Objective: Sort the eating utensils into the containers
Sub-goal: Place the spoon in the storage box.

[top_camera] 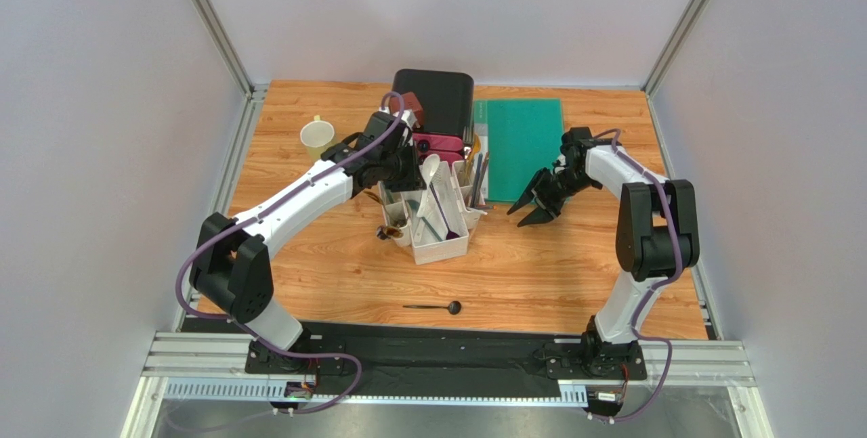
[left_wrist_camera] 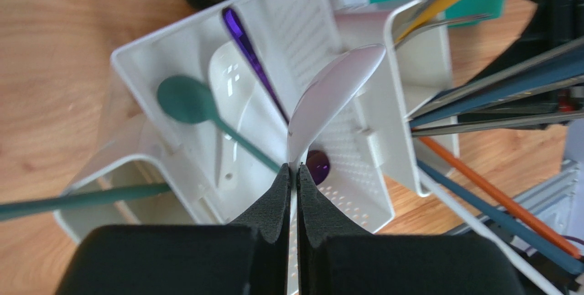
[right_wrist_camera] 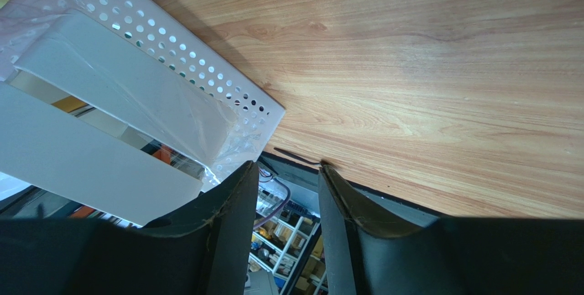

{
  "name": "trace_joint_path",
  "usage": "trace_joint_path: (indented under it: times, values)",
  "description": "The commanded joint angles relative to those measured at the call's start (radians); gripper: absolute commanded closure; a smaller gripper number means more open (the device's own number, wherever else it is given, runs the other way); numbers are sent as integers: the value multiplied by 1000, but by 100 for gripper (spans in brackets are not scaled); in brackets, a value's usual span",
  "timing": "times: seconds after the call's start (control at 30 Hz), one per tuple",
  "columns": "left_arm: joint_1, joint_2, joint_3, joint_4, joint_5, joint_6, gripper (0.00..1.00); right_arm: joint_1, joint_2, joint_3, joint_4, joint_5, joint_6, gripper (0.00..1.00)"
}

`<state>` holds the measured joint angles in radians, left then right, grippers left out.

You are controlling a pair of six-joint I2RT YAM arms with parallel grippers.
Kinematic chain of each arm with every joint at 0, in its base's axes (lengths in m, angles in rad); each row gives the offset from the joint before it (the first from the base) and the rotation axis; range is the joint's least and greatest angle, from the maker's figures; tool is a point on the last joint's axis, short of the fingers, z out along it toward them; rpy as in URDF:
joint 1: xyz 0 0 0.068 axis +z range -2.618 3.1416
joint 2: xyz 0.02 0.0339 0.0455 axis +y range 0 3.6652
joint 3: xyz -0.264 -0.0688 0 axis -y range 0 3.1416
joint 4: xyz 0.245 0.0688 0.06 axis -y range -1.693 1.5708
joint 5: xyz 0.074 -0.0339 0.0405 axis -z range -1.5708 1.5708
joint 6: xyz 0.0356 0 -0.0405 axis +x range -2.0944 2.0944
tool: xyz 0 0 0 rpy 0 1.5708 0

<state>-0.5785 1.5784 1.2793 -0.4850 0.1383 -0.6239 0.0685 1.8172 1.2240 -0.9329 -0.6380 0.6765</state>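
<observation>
Now; left gripper (left_wrist_camera: 293, 172) pinches glossy white ceramic spoon (left_wrist_camera: 336, 90); right gripper (right_wrist_camera: 288, 175) spread beside perforated caddy (right_wrist_camera: 171, 55)

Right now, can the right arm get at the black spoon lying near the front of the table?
Probably yes. The black spoon lies alone on bare table, and the right gripper, open and empty beside the caddy, would only need to swing back toward its base.
</observation>
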Motion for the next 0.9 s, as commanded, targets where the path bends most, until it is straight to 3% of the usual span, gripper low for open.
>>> trace_joint_path:
  times: [0.0,0.53,0.73,0.87]
  values:
    - [-11,14,14,-78,-105,-43,100,-7,20,48,-26,-14,-15,58]
    - [-18,187,118,-208,-103,-57,100,-7,14,85,-55,20,-25,54]
    - [-27,169,124,-248,-112,-36,77,-7,17,85,-53,23,-22,54]
    - [-32,129,117,-268,-117,-30,77,-7,19,80,-50,23,-15,55]
